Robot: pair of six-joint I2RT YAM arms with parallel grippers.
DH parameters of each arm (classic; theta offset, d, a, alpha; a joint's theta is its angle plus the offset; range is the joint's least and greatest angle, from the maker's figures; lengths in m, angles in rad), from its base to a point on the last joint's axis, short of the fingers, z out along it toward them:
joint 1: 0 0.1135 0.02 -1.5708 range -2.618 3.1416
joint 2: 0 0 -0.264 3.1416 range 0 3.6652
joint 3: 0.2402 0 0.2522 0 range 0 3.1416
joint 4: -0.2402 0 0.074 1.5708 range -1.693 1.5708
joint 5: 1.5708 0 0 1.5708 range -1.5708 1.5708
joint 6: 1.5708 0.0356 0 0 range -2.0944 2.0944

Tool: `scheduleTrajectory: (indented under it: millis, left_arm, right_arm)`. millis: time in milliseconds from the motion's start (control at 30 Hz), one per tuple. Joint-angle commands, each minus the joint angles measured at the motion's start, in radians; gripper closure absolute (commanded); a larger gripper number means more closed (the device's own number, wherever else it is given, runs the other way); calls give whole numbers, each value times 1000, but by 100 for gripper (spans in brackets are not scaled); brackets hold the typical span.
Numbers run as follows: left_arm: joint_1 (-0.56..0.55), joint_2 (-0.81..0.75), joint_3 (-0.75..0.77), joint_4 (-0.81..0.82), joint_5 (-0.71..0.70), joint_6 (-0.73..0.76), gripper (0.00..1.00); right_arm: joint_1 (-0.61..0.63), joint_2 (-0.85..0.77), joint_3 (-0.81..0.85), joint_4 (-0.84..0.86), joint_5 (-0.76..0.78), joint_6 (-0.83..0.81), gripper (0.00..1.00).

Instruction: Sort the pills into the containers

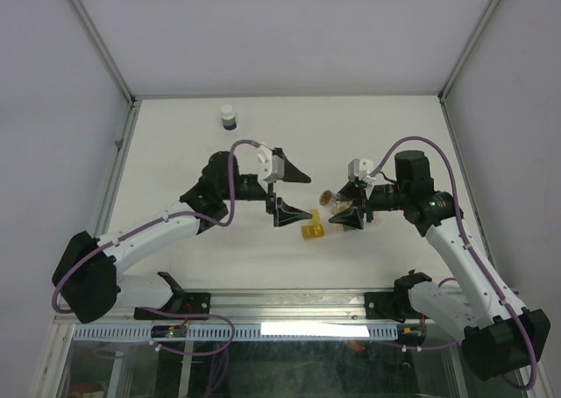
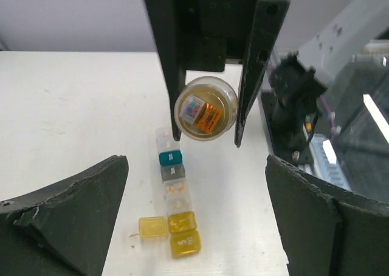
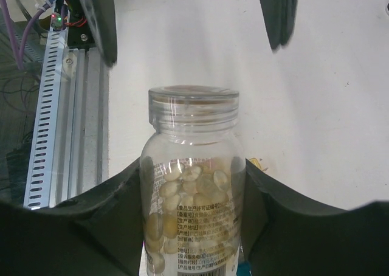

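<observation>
Furthest left and well back on the white table [image 1: 175, 152], standing upright and alone: small white bottle [image 1: 228, 116] with a dark band, well apart from everything else.

Next, reaching in from the left base: left arm [image 1: 158, 231], with a purple cable looped over it. At its end, left gripper [image 1: 298, 195], spread wide and released, gripping nothing. Seen from its own wrist, only two dark fingers [image 2: 67, 218] low at either edge, with the small boxes and the held bottle showing between.

Just right of that gripper, lying flat on the table: containers [image 2: 174, 188], a short row of little translucent boxes running away from the left wrist camera. Yellow ones nearest, then clear with pale pieces inside one, then greyish, then teal, then clear again at the far end. Just beside the near end, on its left: a separate yellow square piece [image 2: 152, 227], lid or box cannot tell.

Above the far end of the row, partly hiding it from the left wrist: pill bottle [image 3: 193, 185], clear, capped, part full of pale pills. Held roughly level, cap end toward the left gripper, clenched round the body by the right gripper [image 1: 340, 205].

Far right, right arm [image 1: 465, 258], bent back to its base. Along the near table edge, slotted cable rail [image 3: 53, 112].
</observation>
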Motion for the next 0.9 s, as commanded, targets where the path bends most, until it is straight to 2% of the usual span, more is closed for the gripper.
scheduleTrajectory:
  millis: [0, 100, 133, 200, 233, 333, 367, 633, 733, 867]
  left_arm:
    - [46, -201, -175, 444, -176, -472, 1]
    - [55, -273, -259, 497, -312, -688, 1]
    - [56, -281, -271, 485, -382, -777, 2]
    - [52, -275, -253, 396, -426, -869, 8]
    - [27, -270, -225, 323, -449, -865, 12]
    - [-83, -258, -121, 78, -637, -727, 13]
    - [-99, -246, -98, 36, -656, -703, 13]
    - [-116, -145, -21, 6, -582, -693, 21]
    - [-123, -121, -12, 18, -562, -700, 28]
    - [-141, -96, 3, 32, -537, -707, 32]
  right_arm:
    - [-4, -24, 39, 45, -10, -2, 100]
    - [-3, -21, 39, 48, -9, -2, 100]
    - [-3, -20, 38, 48, -9, -3, 100]
    - [-4, -15, 38, 47, -8, -3, 100]
    - [-4, -13, 38, 48, -8, -2, 100]
    - [-5, -11, 37, 50, -7, 0, 100]
    - [-5, -10, 35, 50, -5, 0, 100]
    - [-5, 2, 35, 53, -3, 0, 100]
    - [-5, 4, 33, 53, -2, -1, 100]
    - [-5, 5, 33, 55, -2, -1, 100]
